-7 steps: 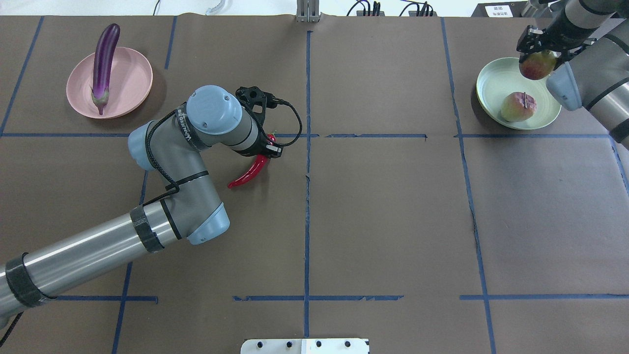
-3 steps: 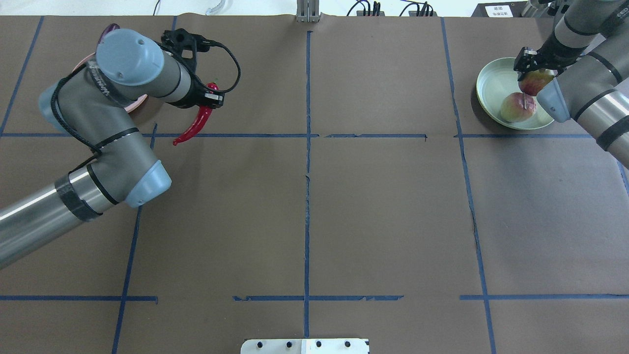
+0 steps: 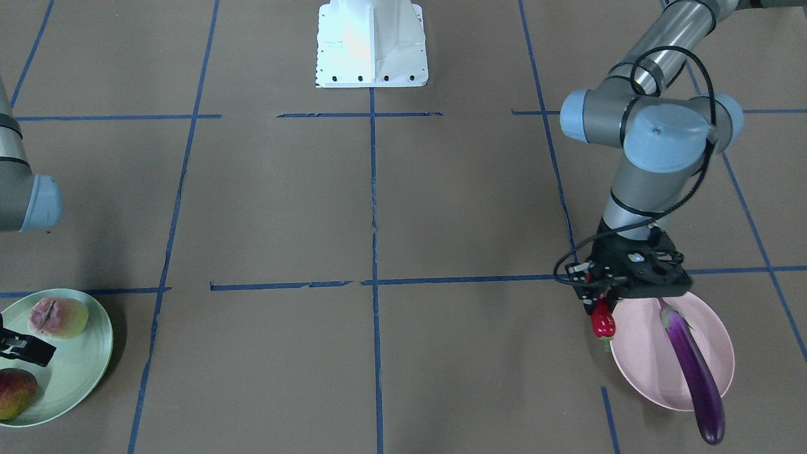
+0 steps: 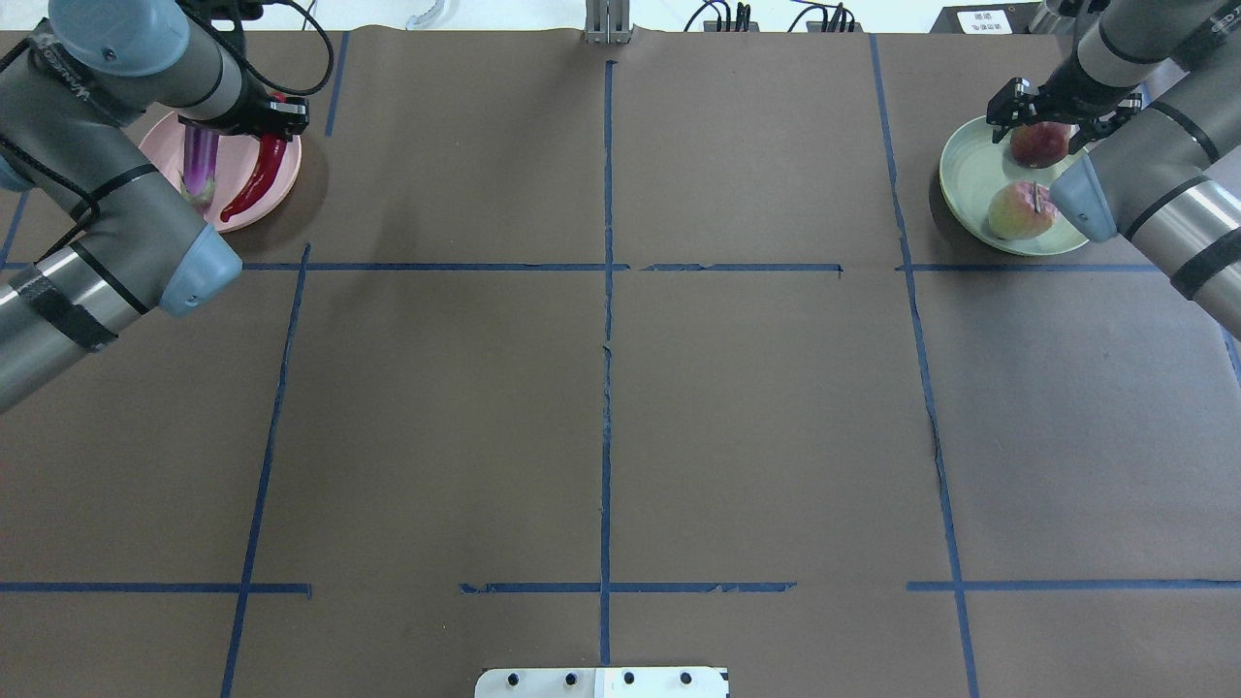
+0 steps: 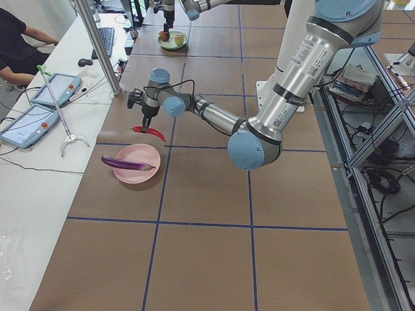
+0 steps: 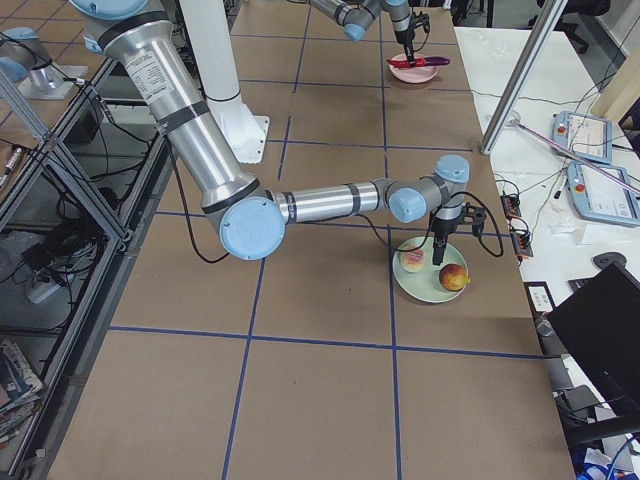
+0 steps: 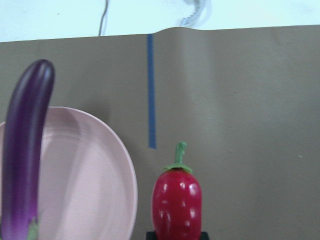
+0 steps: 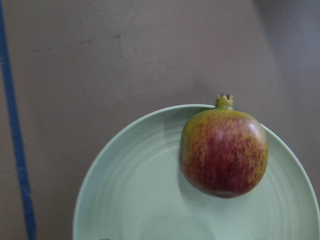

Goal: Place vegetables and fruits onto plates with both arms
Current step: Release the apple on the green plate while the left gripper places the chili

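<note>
Surface: brown paper, blue-taped grid; white bench alongside. We saw the left end effector clenching the chili by the pink plate, which held the eggplant. Right end effector spread open above the pomegranate and peach on the green plate.

We see a brown worktop crossed by blue tape lines, a white base block, and a control tablet on a white side table.

Silver-grey arms with light-blue joint caps.
</note>
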`<action>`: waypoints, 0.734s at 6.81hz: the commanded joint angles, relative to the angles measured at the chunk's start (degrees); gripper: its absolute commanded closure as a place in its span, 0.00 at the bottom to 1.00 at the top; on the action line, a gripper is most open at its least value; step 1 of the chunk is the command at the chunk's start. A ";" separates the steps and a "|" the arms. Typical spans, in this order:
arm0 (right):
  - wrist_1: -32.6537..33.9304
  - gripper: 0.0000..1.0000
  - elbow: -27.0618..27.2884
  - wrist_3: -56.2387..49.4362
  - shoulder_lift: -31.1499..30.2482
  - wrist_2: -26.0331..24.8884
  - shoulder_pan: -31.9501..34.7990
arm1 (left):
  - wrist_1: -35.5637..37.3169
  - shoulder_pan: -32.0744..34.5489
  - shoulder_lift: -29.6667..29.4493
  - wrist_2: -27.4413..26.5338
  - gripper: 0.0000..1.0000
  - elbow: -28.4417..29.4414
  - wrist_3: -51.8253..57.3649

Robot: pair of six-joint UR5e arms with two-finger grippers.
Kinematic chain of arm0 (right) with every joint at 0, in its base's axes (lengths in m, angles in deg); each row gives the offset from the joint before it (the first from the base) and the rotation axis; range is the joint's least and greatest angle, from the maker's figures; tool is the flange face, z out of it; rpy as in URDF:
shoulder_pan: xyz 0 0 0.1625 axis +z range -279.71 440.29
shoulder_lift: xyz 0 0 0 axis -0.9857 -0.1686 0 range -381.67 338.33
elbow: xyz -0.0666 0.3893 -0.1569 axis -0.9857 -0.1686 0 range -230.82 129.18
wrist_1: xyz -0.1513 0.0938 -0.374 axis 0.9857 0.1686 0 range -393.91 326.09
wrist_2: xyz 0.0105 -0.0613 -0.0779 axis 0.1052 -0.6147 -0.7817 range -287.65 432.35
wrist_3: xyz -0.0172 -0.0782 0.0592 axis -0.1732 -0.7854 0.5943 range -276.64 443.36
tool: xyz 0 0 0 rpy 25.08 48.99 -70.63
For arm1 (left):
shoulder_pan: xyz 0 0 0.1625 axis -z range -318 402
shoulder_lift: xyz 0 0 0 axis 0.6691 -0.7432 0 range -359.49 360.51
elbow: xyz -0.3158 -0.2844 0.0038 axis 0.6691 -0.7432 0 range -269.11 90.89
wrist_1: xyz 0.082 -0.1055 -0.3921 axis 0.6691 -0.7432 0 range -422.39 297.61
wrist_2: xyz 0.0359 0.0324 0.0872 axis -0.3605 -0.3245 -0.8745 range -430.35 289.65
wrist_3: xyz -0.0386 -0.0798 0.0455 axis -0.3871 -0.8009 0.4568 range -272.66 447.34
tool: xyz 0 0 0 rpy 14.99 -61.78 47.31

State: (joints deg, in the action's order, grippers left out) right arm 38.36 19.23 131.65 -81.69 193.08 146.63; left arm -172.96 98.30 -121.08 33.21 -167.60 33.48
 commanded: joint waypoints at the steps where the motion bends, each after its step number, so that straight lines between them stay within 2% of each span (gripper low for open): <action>1: 1.55 0.00 9.96 5.90 -2.53 4.42 0.81 | -1.04 2.49 -2.32 -0.20 0.91 8.67 -5.44; 2: 2.34 0.00 14.97 10.47 -4.56 6.43 0.81 | -6.79 2.50 -2.77 -0.38 0.35 13.41 -6.77; 3: 2.52 0.00 16.85 11.91 -5.36 7.06 0.81 | -13.47 2.41 -4.00 -1.33 0.00 18.15 -6.79; 5: 7.06 0.00 22.11 11.84 -7.46 9.25 0.90 | -13.88 3.54 -4.54 -1.09 0.00 18.73 -4.78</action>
State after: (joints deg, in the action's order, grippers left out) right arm 42.68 37.96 143.33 -87.82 200.96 147.47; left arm -185.97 101.07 -125.33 31.91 -149.44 27.53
